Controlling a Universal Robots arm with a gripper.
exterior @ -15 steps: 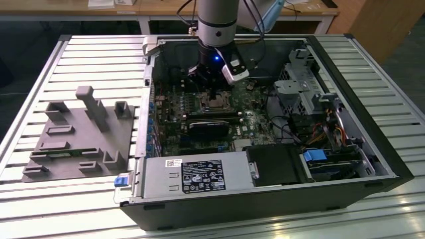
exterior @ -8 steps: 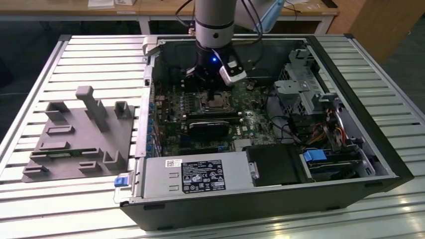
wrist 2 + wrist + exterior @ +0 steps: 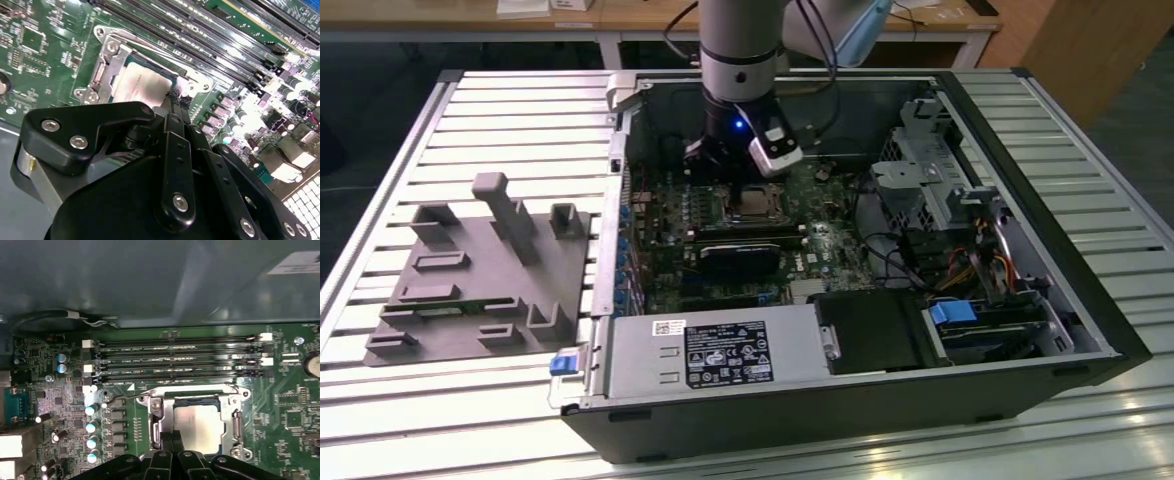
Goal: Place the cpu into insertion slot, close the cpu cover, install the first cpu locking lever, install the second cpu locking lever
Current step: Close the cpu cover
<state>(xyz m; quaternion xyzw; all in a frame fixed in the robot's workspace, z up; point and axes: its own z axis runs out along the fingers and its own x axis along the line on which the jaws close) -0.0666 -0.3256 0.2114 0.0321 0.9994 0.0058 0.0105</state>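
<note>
Slatted bench carries an open computer case. Deeper in, on its green board, the dull silvery cpu lies flat in the insertion slot, the cpu cover framing it. Over one edge, the pincer hangs clenched.

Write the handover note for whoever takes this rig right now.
Gripper: low at the edge of the cpu cover; it is shut, holding nothing.
Cpu: seated in the insertion slot.
Done: cpu placed, cover lying flat over it.
Left: the locking levers. One wire lever runs beside the memory slots; it is unclear whether it is latched.
</note>
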